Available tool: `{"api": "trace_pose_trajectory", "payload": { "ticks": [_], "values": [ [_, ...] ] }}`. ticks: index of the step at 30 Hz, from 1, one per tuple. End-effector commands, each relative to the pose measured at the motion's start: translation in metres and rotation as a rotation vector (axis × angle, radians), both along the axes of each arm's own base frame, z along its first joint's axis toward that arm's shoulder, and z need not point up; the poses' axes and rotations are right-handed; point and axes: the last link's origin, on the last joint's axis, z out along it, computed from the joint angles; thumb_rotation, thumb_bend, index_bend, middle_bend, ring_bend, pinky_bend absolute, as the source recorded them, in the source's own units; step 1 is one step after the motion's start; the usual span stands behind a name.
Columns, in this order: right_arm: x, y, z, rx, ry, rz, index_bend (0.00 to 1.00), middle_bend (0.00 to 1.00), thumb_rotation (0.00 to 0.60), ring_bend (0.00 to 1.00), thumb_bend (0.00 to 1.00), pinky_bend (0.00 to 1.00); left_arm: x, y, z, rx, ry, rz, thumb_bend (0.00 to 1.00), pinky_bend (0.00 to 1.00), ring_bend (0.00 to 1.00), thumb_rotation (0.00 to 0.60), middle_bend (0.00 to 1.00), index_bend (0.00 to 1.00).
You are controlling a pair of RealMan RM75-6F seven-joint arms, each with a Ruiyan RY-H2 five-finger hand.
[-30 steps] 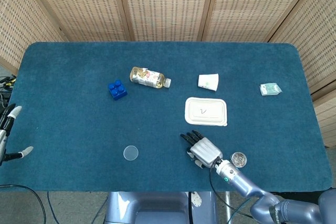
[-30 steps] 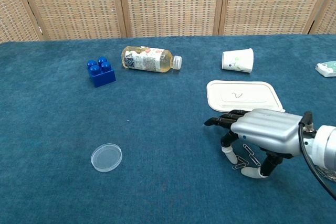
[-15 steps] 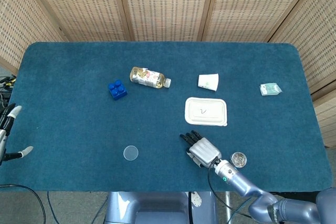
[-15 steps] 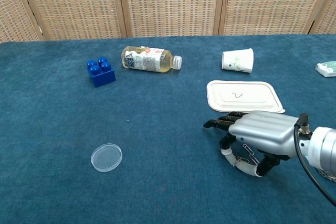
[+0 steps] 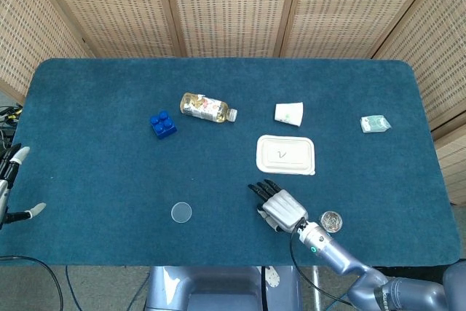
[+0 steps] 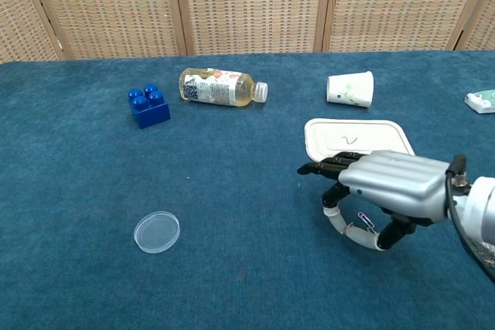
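My right hand (image 6: 387, 187) hovers just above the blue cloth at the front right, in front of a flat white lidded box (image 6: 352, 138). Its thumb and a finger meet around small paper clips (image 6: 363, 220) under the palm, lying on the cloth. In the head view the right hand (image 5: 280, 209) covers the clips. My left hand (image 5: 11, 180) shows only at the far left edge, off the table, fingers apart and holding nothing.
A blue brick (image 6: 148, 105) and a bottle (image 6: 220, 87) lying on its side are at the back left. A paper cup (image 6: 351, 88) lies tipped behind the box. A clear round dish (image 6: 157, 232) sits front left. A small jar (image 5: 331, 221) stands right of my right hand; a green packet (image 5: 375, 124) lies far right.
My right hand closed thumb and finger around the paper clips under it, then rose a little. The left hand has not moved.
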Motion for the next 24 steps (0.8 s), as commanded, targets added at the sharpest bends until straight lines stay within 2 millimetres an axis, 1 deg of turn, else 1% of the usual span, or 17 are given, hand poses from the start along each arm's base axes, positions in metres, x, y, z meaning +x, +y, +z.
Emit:
{"api": "trace_pose_trajectory", "payload": {
  "ticks": [1, 3, 6, 9, 11, 13, 16, 18, 24],
  "values": [
    [-0.002, 0.002, 0.025, -0.037, -0.031, 0.014, 0.69, 0.01, 0.600, 0.00, 0.49, 0.00, 0.000, 0.000, 0.000, 0.001, -0.002, -0.001, 0.00, 0.00, 0.00, 0.600, 0.00, 0.00],
    [-0.008, 0.003, 0.039, -0.058, -0.031, 0.017, 0.69, 0.01, 0.600, 0.00, 0.49, 0.00, 0.001, -0.001, 0.000, 0.001, -0.003, -0.004, 0.00, 0.00, 0.00, 0.600, 0.00, 0.00],
    [-0.026, 0.004, 0.065, -0.097, -0.015, 0.000, 0.69, 0.01, 0.600, 0.00, 0.49, 0.00, 0.002, -0.002, 0.000, 0.000, -0.003, -0.007, 0.00, 0.00, 0.00, 0.600, 0.00, 0.00],
    [-0.045, 0.007, 0.081, -0.121, -0.001, -0.029, 0.69, 0.01, 0.600, 0.00, 0.49, 0.00, 0.002, -0.002, 0.000, -0.001, -0.004, -0.009, 0.00, 0.00, 0.00, 0.600, 0.00, 0.00],
    [-0.061, 0.011, 0.090, -0.126, 0.013, -0.061, 0.69, 0.01, 0.600, 0.00, 0.49, 0.00, 0.003, -0.002, -0.001, -0.003, -0.002, -0.012, 0.00, 0.00, 0.00, 0.600, 0.00, 0.00],
    [-0.074, 0.015, 0.093, -0.127, 0.026, -0.071, 0.69, 0.01, 0.600, 0.00, 0.49, 0.00, 0.004, -0.003, -0.002, -0.008, 0.001, -0.013, 0.00, 0.00, 0.00, 0.600, 0.00, 0.00],
    [-0.087, 0.021, 0.092, -0.123, 0.036, -0.077, 0.69, 0.01, 0.600, 0.00, 0.49, 0.00, 0.005, -0.003, -0.004, -0.016, 0.007, -0.018, 0.00, 0.00, 0.00, 0.600, 0.00, 0.00],
    [-0.094, 0.024, 0.091, -0.117, 0.040, -0.077, 0.69, 0.01, 0.600, 0.00, 0.49, 0.00, 0.006, -0.004, -0.005, -0.016, 0.009, -0.018, 0.00, 0.00, 0.00, 0.600, 0.00, 0.00],
    [-0.105, 0.025, 0.091, -0.127, 0.057, -0.081, 0.69, 0.01, 0.600, 0.00, 0.49, 0.00, 0.005, -0.004, -0.006, -0.015, 0.011, -0.015, 0.00, 0.00, 0.00, 0.600, 0.00, 0.00]
  ]
}}
